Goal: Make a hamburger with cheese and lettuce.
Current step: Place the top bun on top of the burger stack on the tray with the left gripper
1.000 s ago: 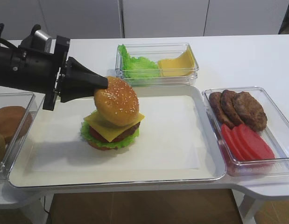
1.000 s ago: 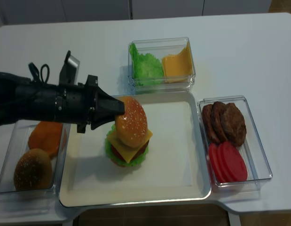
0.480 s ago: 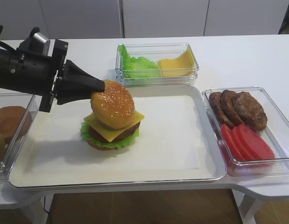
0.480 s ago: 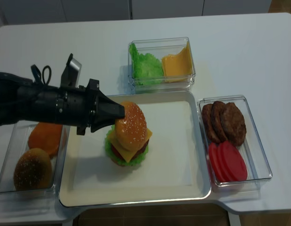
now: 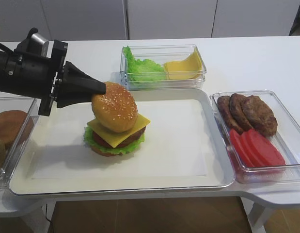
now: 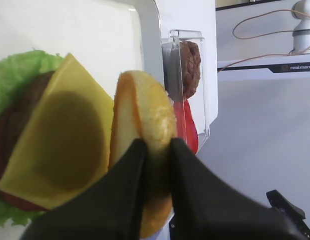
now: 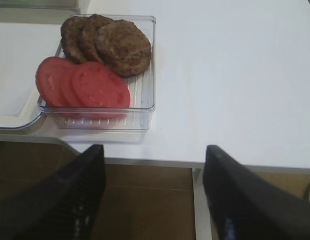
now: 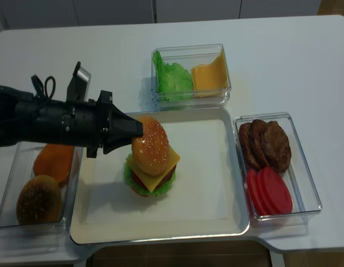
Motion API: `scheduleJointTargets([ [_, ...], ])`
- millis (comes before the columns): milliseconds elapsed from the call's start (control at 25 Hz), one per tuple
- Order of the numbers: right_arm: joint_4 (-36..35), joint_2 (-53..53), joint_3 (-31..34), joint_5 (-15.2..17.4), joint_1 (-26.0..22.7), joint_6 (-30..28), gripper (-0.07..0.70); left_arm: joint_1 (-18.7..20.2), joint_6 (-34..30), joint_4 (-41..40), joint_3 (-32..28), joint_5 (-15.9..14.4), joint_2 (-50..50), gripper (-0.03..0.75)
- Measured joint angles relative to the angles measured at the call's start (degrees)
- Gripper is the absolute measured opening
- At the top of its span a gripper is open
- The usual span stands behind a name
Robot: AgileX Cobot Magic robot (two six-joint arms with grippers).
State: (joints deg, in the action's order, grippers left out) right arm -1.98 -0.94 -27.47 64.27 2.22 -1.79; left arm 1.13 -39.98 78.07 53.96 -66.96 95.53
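The hamburger stack stands on the white tray (image 5: 179, 145): bottom bun (image 5: 103, 151), lettuce (image 5: 90, 139) fringe, dark patty (image 5: 133, 137) and square cheese (image 5: 141, 122) on top. My left gripper (image 5: 102, 88) comes in from the left and is shut on the rim of the sesame top bun (image 5: 115, 107), which it holds tilted just over the cheese. In the left wrist view the fingers (image 6: 129, 185) pinch the bun (image 6: 144, 110) beside the cheese (image 6: 59, 140). My right gripper (image 7: 153, 150) hangs open and holds nothing, past the table's front edge.
A clear box (image 5: 162, 65) at the back holds loose lettuce and cheese slices. A box (image 5: 256, 131) on the right holds patties and tomato slices. A box (image 5: 9, 126) on the left holds spare buns.
My left gripper has shifted a little to the left with the top bun, and the bun is still tilted steeply over the cheese. The stack has not moved.
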Motion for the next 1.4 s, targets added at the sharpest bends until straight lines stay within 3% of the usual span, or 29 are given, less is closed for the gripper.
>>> scheduleJointTargets([
  [1400, 0.0, 0.0, 0.0, 0.0, 0.0, 0.0, 0.465, 0.0, 0.31, 0.31, 0.0, 0.0, 0.0, 0.101],
])
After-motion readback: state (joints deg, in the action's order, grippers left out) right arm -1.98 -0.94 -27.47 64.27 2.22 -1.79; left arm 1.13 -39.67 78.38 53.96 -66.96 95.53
